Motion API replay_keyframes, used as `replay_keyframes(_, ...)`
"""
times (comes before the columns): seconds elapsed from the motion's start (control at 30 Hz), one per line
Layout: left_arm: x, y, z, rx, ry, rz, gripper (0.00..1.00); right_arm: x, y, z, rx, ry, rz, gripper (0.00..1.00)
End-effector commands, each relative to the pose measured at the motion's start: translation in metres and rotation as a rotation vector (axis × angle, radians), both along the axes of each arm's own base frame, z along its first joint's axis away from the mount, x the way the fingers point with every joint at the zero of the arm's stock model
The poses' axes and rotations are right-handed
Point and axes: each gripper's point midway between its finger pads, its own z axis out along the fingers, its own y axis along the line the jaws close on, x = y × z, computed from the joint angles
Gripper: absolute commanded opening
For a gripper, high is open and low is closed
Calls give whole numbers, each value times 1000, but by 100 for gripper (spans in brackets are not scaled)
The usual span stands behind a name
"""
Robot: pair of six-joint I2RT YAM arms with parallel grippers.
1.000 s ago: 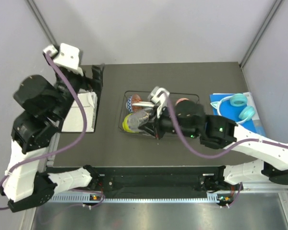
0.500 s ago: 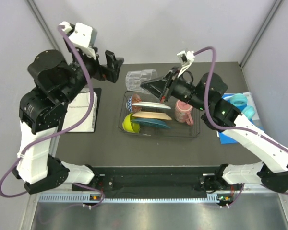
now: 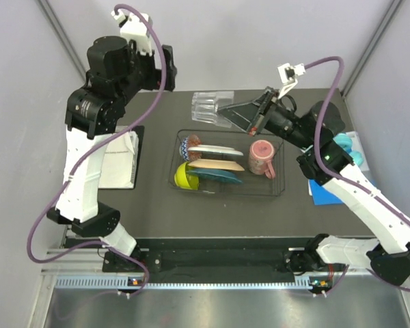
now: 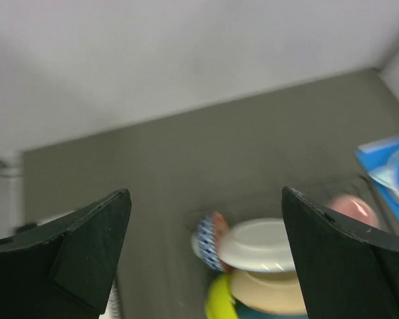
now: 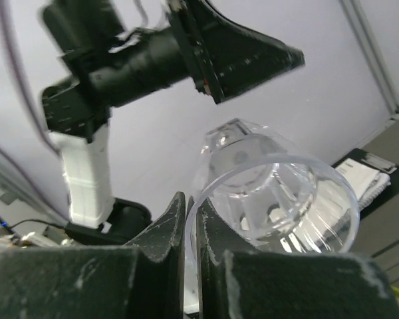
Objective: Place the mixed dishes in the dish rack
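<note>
Top external view: the clear glass (image 3: pixel 210 108) is seen held in the air over the far edge of the dark table (image 3: pixel 157 212), just beyond the dish rack (image 3: pixel 280 194). It is tipped on its side, base pointing away from the right gripper (image 3: pixel 227 112). The right wrist view shows this gripper pinched shut on the thin rim wall, with one finger (image 5: pixel 161 234) outside the rim and the other (image 5: pixel 216 242) inside it.

The left gripper (image 3: pixel 167 68) is raised high at the back left, jaws spread wide and empty.

Inside the rack, a white plate (image 3: pixel 215 150), a peach plate (image 3: pixel 215 165) and a teal plate (image 3: pixel 220 178) are stood on edge. A lime-green bowl (image 3: pixel 184 175) and a blue-patterned bowl (image 3: pixel 188 145) are set at their left, and a pink mug (image 3: pixel 262 157) at their right. Only the glass is judged left to load.

The glass is judged light, stiff, smooth and breakable. A pinch on the rim offers little contact, so swinging or slipping can be expected if it is moved quickly. The hold is best kept where it is, on the rim wall. Hard contact with the wire, plates or mug should be avoided when it is set down.
</note>
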Motion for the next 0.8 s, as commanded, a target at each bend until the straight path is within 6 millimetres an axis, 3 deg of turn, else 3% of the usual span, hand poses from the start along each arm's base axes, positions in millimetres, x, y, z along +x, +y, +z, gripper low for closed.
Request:
replay_keyframes(0.0,-56,-65,-26,-310,290,-469,99,-24,-33,30,197,-50,91,0)
replay_keyframes(0.07,-74,-78,-15,-347,292,-594,99,-29,-42,30,205,-61,83,0)
replay_keyframes(0.1,-79,-80,-10,-364,291,-614,99,-26,-43,20,203,-35,78,0)
replay_keyframes(0.17,-83,-83,-6,-378,288,-642,99,-34,-52,24,236,-55,88,0)
replay_keyframes(0.33,-88,-94,-18,-415,352,-715,99,-32,-61,15,292,-21,108,0)
replay_keyframes(0.6,-104,-113,-29,-511,475,-880,99,-17,-54,10,339,29,163,0)
replay_keyframes(0.63,-113,-114,-25,-521,489,-948,99,-17,-54,11,349,20,170,0)
replay_keyframes(0.73,-115,-116,-17,-564,509,-1015,99,-10,-49,4,356,46,189,0)
replay_keyframes(0.77,-117,-112,-5,-566,459,-1061,99,-8,-47,2,352,50,195,0)
